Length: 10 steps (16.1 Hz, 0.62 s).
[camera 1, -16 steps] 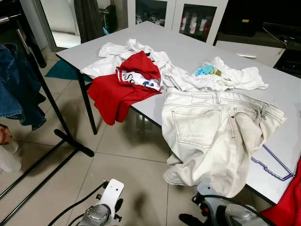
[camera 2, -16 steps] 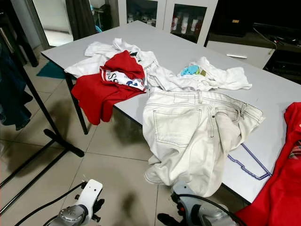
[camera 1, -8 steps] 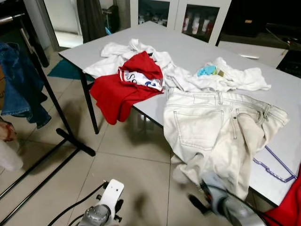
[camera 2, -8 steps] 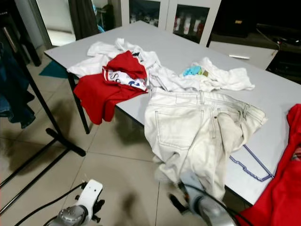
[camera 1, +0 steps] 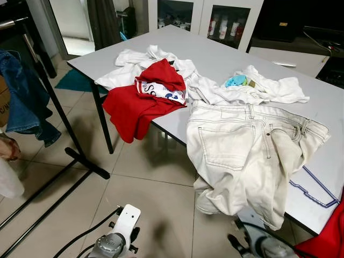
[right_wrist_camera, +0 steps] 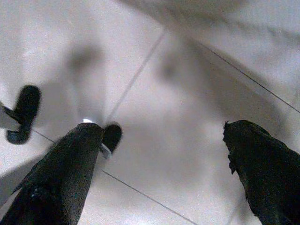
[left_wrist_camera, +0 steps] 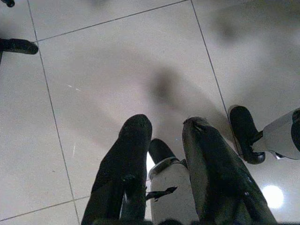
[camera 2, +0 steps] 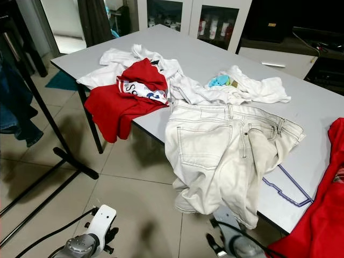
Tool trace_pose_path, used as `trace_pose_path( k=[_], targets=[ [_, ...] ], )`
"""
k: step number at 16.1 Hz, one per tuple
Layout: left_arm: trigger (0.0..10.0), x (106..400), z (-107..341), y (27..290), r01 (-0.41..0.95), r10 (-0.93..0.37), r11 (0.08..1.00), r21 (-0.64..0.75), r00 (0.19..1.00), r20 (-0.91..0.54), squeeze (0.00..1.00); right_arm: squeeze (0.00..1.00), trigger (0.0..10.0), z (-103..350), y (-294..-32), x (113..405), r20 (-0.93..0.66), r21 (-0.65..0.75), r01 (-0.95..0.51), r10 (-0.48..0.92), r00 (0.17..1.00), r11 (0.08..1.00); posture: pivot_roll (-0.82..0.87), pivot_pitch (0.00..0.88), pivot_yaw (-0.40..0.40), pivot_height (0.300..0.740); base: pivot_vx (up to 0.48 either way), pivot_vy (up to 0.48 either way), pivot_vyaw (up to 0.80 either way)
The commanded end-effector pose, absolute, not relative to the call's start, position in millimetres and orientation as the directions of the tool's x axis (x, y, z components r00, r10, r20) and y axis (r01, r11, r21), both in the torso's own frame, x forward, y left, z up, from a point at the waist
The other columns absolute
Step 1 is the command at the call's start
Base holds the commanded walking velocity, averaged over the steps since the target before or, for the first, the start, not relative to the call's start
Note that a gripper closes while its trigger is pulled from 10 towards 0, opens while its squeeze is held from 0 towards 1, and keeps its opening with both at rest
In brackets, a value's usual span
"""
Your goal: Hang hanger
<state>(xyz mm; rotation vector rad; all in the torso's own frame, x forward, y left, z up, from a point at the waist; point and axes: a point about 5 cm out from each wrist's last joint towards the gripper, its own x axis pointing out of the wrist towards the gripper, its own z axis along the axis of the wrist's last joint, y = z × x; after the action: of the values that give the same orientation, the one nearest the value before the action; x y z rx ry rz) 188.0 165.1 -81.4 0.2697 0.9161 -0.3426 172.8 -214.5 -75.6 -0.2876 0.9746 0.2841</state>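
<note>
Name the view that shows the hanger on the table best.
Right eye view: the hanger lies on the table beside the pale jeans, its outline mostly in frame. The left eye view shows it just inside the edge.

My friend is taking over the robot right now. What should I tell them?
Left gripper: open, holding nothing, hanging low over the floor tiles.
Right gripper: open wide, holding nothing, low near the table edge below the white jeans.
Hanger: thin, purple-edged, flat on the grey table, partly tucked under the jeans, beside a red cloth.
Clothes rack: on the robot's left, with a denim garment hanging on it.
Done: nothing, the hanger is untouched.
Left: pick up the hanger, carry it to the rack, hang it.
</note>
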Motion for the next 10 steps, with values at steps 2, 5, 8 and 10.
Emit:
trace_pose_path(
  k=[2, 5, 8, 10],
  targets=[
    [10.0, 191.0, -80.3, 162.2, 0.413, -0.181, 0.907, 0.084, 0.561, -0.808, 0.0, 0.0, 10.0, -73.7, -224.3, 173.7, -0.831, -0.101, -0.302, 0.087, 0.55, 0.948, -0.08, 0.0, -0.017, 0.74, 0.0, 0.0, 0.0],
    [10.0, 191.5, -80.0, 161.8, 0.414, -0.183, 0.906, 0.083, 0.562, -0.807, 0.0, 0.0, 10.0, -73.1, -224.3, 176.1, -0.819, -0.101, -0.306, 0.095, 0.566, 0.947, -0.08, 0.0, -0.016, 0.74, 0.0, 0.0, 0.0],
    [10.0, 192.3, -79.6, 161.4, 0.412, -0.183, 0.907, 0.083, 0.565, -0.805, 0.0, 0.0, 10.0, -73.3, -224.3, 176.9, -0.813, -0.101, -0.295, 0.092, 0.575, 0.95, -0.08, 0.0, -0.018, 0.74, 0.0, 0.0, 0.0],
    [10.0, 192.0, -79.8, 161.3, 0.411, -0.183, 0.908, 0.081, 0.564, -0.805, 0.0, 0.0, 10.0, -74.3, -224.7, 175.7, -0.817, -0.103, -0.293, 0.087, 0.57, 0.95, -0.08, 0.0, -0.018, 0.74, 0.0, 0.0, -0.75]
  ],
)
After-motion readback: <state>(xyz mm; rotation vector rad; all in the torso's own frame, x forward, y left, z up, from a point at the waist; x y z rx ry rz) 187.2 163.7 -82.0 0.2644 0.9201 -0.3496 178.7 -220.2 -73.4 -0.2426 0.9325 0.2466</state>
